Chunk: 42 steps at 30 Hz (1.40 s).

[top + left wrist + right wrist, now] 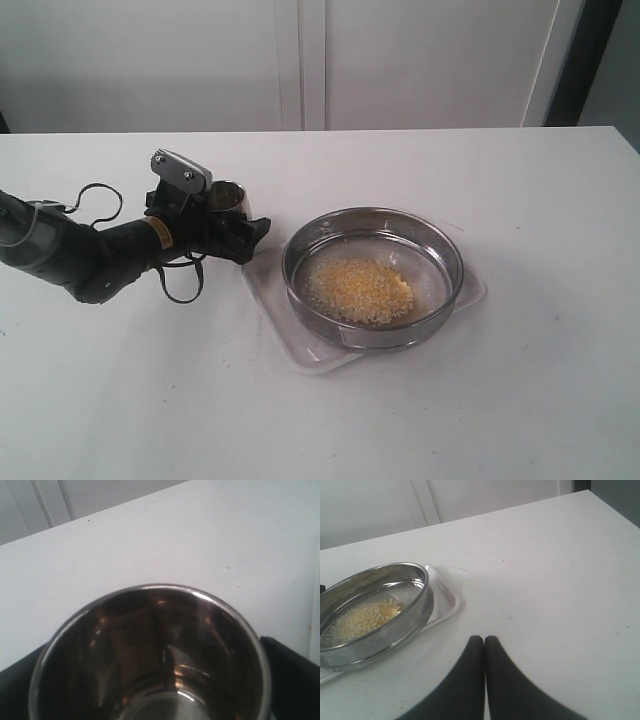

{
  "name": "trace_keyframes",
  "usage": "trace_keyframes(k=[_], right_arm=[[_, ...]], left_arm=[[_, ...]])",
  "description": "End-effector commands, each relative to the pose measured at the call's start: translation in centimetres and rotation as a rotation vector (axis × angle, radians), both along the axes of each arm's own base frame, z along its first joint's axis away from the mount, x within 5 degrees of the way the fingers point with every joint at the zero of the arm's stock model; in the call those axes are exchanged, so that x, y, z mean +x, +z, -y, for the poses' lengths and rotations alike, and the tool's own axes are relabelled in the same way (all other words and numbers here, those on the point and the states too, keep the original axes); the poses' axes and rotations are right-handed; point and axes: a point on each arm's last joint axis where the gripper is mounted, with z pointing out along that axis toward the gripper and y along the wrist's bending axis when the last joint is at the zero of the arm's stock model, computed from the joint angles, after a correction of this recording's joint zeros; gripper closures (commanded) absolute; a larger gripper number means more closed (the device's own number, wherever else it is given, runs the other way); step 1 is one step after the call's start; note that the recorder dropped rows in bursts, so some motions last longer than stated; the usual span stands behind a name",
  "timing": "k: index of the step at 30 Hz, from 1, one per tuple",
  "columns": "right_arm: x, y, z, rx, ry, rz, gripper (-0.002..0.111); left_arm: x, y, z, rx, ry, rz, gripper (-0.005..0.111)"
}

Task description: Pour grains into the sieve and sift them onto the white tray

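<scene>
Grains (360, 290), fine and yellow-golden, lie heaped mid-mesh in the wide, shallow steel-rimmed sieve (372, 338), which sits on the flat white tray (300, 348). At the sieve's ten o'clock the left gripper (238, 218) brackets a small shiny steel cup (228, 196), upright and empty. I cannot tell whether it clamps or merely flanks the cup. Pouring looks done. Sifting comes next and calls for a hold on the sieve's rim and a shake over the tray. The right gripper (484, 642) is clenched on nothing.
</scene>
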Motion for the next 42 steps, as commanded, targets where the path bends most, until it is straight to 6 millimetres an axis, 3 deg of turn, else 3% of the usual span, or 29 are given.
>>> trace_keyframes(k=[1, 10, 21, 32, 36, 42], right_arm=[[0.0, 0.0, 0.0, 0.001, -0.003, 0.014, 0.108], [0.0, 0.0, 0.0, 0.001, -0.003, 0.014, 0.108], [0.0, 0.0, 0.0, 0.001, -0.003, 0.014, 0.108], [0.0, 0.0, 0.0, 0.001, -0.003, 0.014, 0.108], [0.0, 0.0, 0.0, 0.001, -0.003, 0.014, 0.108], [0.0, 0.0, 0.0, 0.001, -0.003, 0.014, 0.108]], left_arm=[[0.1, 1.4, 0.2, -0.020, 0.002, 0.024, 0.001], [0.0, 3.8, -0.1, -0.001, 0.026, 0.015, 0.001], [-0.7, 8.9, 0.0, -0.029, -0.004, 0.074, 0.002], [-2.6, 13.9, -2.4, 0.007, 0.201, -0.138, 0.003], [-3.6, 15.7, -3.6, 0.027, 0.308, -0.202, 0.025], [-4.9, 17.0, -5.5, 0.024, 0.503, -0.317, 0.075]])
